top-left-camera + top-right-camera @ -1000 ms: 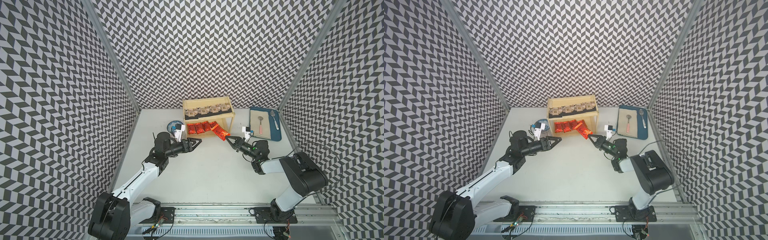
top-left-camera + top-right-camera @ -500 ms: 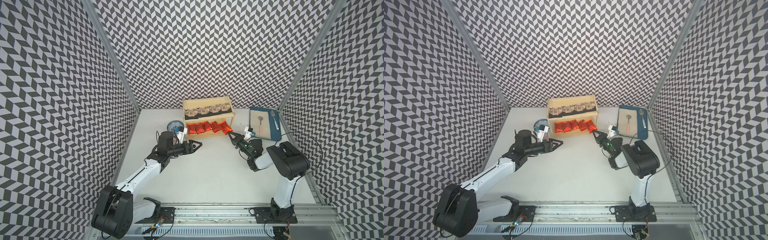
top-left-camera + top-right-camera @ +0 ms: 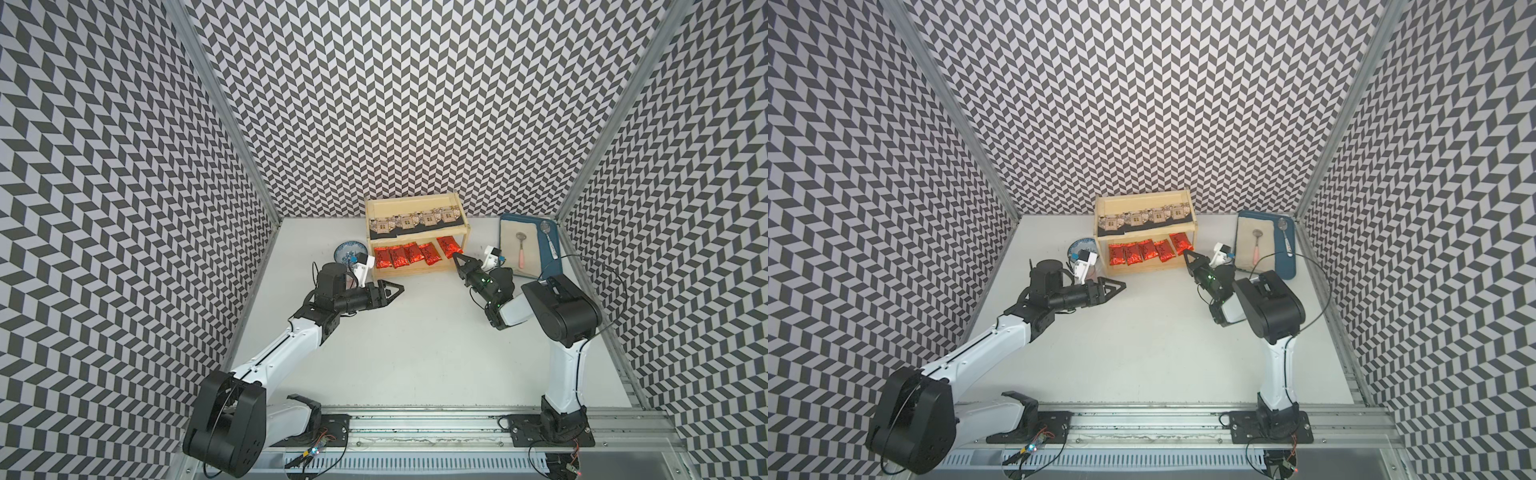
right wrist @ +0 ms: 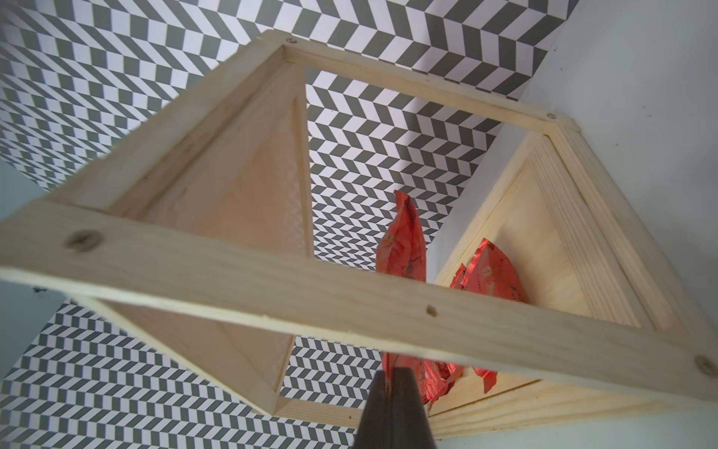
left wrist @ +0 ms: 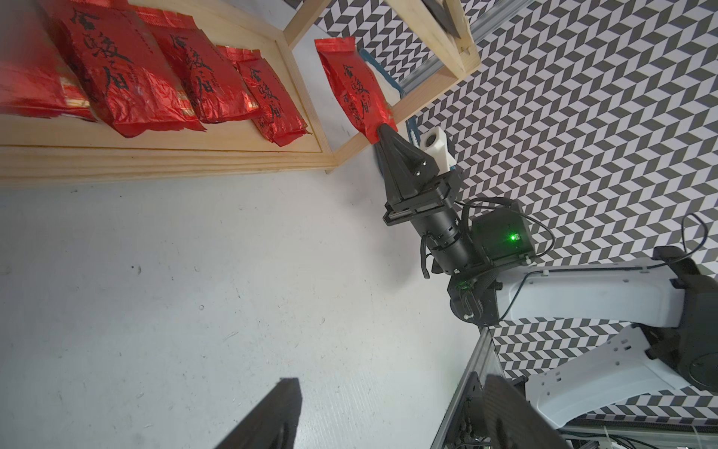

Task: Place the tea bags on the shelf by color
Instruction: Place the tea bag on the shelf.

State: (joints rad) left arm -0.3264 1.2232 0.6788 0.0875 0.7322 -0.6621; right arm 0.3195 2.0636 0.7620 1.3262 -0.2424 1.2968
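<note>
At the back of the table [image 3: 415,353]: we find the shelf [image 3: 409,272], pale wood with two tiers.
Upper tier: we count four black tea bags [image 3: 415,220] in a row along the front.
Lower tier: four red tea bags [image 3: 405,254] lie side by side, filling it from the left.
Right end of the lower tier: the fifth red pouch [image 5: 355,87] pokes in between the tiers, lifted off the board and apart from the row.
Right arm: we see the right gripper [image 5: 382,130] just outside the shelf's end, its jaws pinched on that pouch's near edge.
Left arm: the left gripper [image 3: 397,288] hovers over bare table near the shelf's left front, its jaws spread and empty.
Either side of the shelf: a patterned bowl [image 3: 347,250] stands to the left. A blue tray [image 3: 545,268] holding two spoons [image 3: 520,249] lies to the right.
</note>
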